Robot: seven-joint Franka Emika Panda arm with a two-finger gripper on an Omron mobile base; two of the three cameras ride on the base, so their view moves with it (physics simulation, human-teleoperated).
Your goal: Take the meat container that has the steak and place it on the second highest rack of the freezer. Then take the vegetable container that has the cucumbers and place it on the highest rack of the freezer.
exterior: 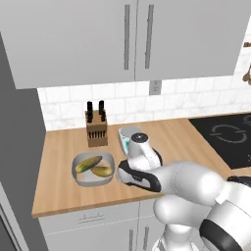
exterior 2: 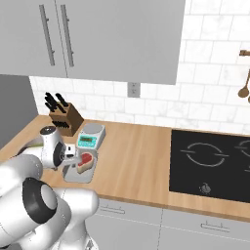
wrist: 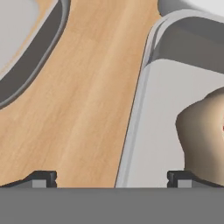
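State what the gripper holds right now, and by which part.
Nothing. The gripper is open, straddling the left wall of the steak container, one fingertip over the counter, the other inside.

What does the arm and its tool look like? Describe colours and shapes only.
The arm is glossy white, built of rounded, bulbous segments with dark grey to black bands at the joints. The hand is white with a black section behind it. The tool ends in two small dark, blocky fingertips, each with a paler grey inset. No cables or markings can be made out.
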